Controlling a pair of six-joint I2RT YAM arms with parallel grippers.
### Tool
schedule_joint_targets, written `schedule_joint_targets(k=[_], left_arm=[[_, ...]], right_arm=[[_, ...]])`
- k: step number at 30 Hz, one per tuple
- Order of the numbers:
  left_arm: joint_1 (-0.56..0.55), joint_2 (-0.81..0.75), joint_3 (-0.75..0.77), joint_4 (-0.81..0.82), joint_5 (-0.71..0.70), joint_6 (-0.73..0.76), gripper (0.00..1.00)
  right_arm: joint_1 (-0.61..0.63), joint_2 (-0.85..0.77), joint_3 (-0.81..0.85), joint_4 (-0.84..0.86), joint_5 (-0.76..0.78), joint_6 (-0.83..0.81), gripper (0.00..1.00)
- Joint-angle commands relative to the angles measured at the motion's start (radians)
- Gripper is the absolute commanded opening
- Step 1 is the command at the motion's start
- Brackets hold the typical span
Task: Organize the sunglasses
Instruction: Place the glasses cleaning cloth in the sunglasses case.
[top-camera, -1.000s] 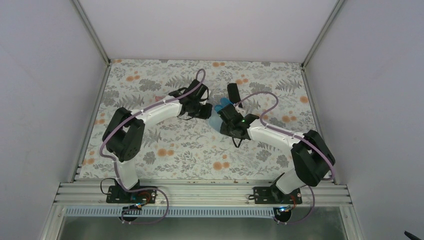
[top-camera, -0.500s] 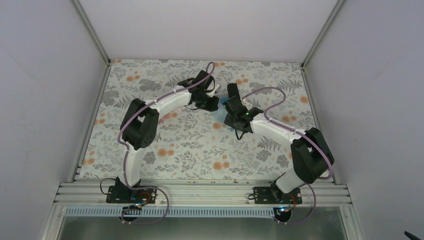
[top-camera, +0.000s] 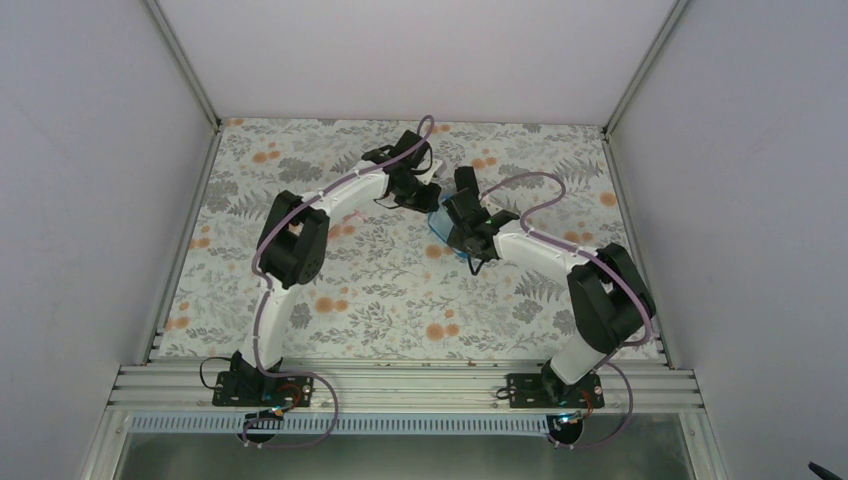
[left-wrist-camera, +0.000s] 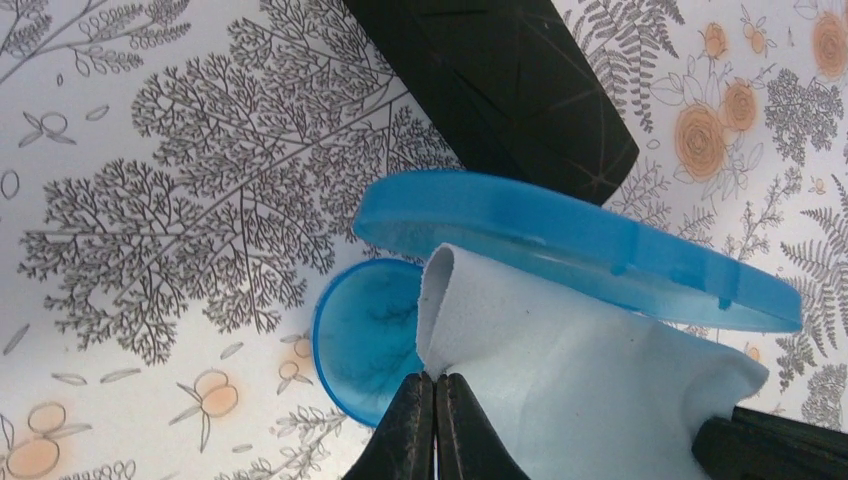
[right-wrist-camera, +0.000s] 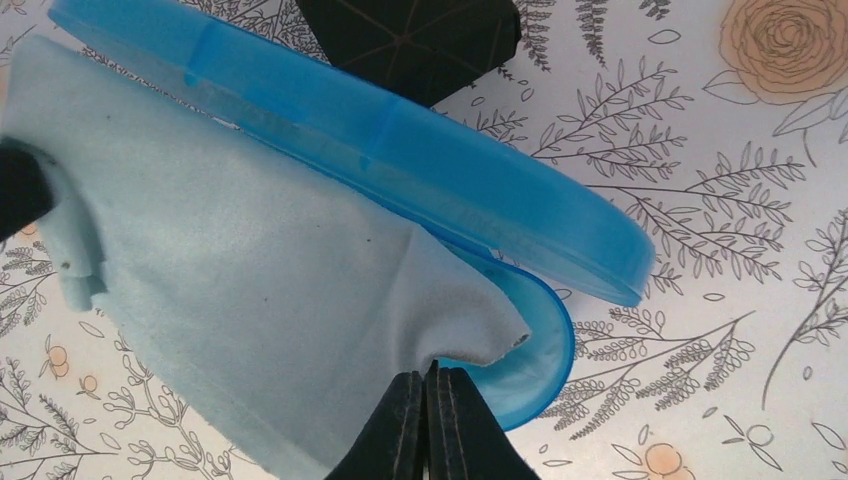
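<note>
Contact on both sides: the left gripper (left-wrist-camera: 435, 388) has its fingers pressed together on a corner of the light blue cloth (left-wrist-camera: 570, 390), and the right gripper (right-wrist-camera: 427, 385) is clamped just as tight on the opposite edge. Between them the cloth is stretched over the blue case (right-wrist-camera: 400, 150). The case lies open, its lid tilted up on the far side, and the rounded end of its lower half pokes out from under the cloth beside each pair of fingertips. Behind the lid sits a black box (left-wrist-camera: 500, 80), just beside the lid's rim; I cannot tell whether they touch. From above, all this sits on the floral table (top-camera: 300, 300) toward its far edge, about midway between the left and right edges, with both arms reaching in and the wrists close together over the case. The sunglasses are hidden in every view: the cloth covers the inside of the case, so I cannot tell where they lie.
</note>
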Motion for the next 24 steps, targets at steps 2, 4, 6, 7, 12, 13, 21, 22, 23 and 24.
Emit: schedule_joint_targets(k=[2, 4, 6, 7, 12, 13, 21, 22, 23, 24], left_arm=[[0.008, 0.061, 0.079, -0.051, 0.021, 0.030, 0.02], [0.009, 0.077, 0.096, -0.061, 0.020, 0.032, 0.02], [0.009, 0.088, 0.108, -0.068, 0.020, 0.033, 0.02], [0.009, 0.095, 0.115, -0.074, 0.019, 0.033, 0.02], [0.010, 0.111, 0.122, -0.081, 0.021, 0.033, 0.02], [0.010, 0.113, 0.122, -0.081, 0.020, 0.033, 0.02], [0.010, 0.134, 0.136, -0.088, 0.017, 0.033, 0.02], [0.010, 0.137, 0.139, -0.089, 0.017, 0.033, 0.02], [0.010, 0.141, 0.143, -0.092, 0.015, 0.033, 0.02], [0.010, 0.147, 0.149, -0.095, 0.014, 0.032, 0.02]], right_arm=[[-0.010, 0.028, 0.027, 0.012, 0.045, 0.021, 0.04], [-0.013, 0.028, 0.028, 0.011, 0.045, 0.021, 0.04], [-0.014, 0.058, 0.029, 0.013, 0.042, 0.016, 0.04], [-0.016, 0.067, 0.031, 0.014, 0.039, 0.015, 0.04], [-0.020, 0.083, 0.034, 0.016, 0.032, 0.012, 0.04], [-0.021, 0.086, 0.031, 0.016, 0.032, 0.012, 0.04], [-0.022, 0.103, 0.023, 0.027, 0.020, 0.016, 0.04], [-0.022, 0.107, 0.024, 0.026, 0.017, 0.017, 0.04], [-0.023, 0.111, 0.024, 0.025, 0.015, 0.017, 0.04], [-0.023, 0.114, 0.024, 0.026, 0.014, 0.018, 0.04]])
